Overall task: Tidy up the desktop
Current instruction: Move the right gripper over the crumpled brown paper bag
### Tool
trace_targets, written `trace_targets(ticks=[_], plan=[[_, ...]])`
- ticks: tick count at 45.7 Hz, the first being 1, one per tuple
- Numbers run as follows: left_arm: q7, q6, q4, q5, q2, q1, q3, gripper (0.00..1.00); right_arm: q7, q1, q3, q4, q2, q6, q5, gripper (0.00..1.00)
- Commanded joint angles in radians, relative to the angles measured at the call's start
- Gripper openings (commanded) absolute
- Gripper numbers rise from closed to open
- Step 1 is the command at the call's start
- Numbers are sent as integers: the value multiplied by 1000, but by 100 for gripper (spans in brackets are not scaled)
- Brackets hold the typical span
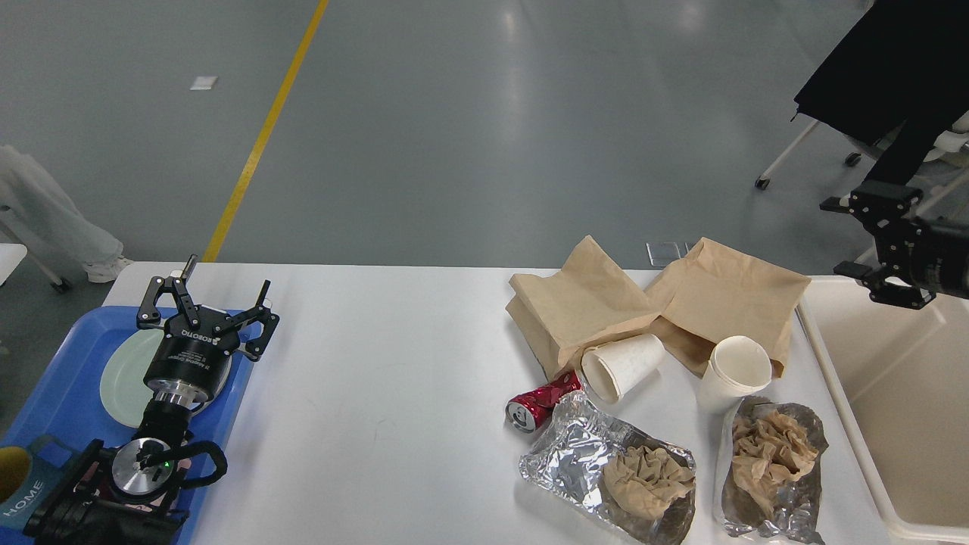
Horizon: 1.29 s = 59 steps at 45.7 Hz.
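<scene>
The white desktop (394, 356) fills the lower view. At its right lie two brown paper bags (583, 310) (734, 291), a tipped white paper cup (621, 365), an upright white cup (734, 372), a crushed red can (541, 402) and two foil wraps holding crumpled brown paper (606, 469) (772, 469). My left gripper (210, 297) is open and empty, hovering over a pale green plate (125, 371) on the blue tray (68, 378) at the left. My right gripper (855, 238) is open and empty, above the far edge of the cream bin (840, 378), apart from the litter.
A mug marked HOME (19, 484) stands at the tray's near left corner. Beyond the table is grey floor with a yellow line (265, 129). A wheeled stand draped in black (886, 68) is at the far right, and a person's legs (53, 219) at the far left.
</scene>
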Motion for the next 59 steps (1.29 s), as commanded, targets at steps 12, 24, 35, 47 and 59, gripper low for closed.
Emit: trace_targets(ticks=[12,24,35,47,59], plan=[[1,-1,0,0,0,0,0,97,-18,746,-1084,115,377,182,7,100],[0,-1,0,0,0,0,0,97,-231,1109,-1212,510,521,197,-4,100],[1,-1,0,0,0,0,0,97,-312,1360,-1211,897,480,219,-21,100],[1,-1,0,0,0,0,1,97,-296,1368,-1214,905,474,164,15,100],[3,-1,0,0,0,0,1,97,-311,1213,-962,756,517,94,-21,100]])
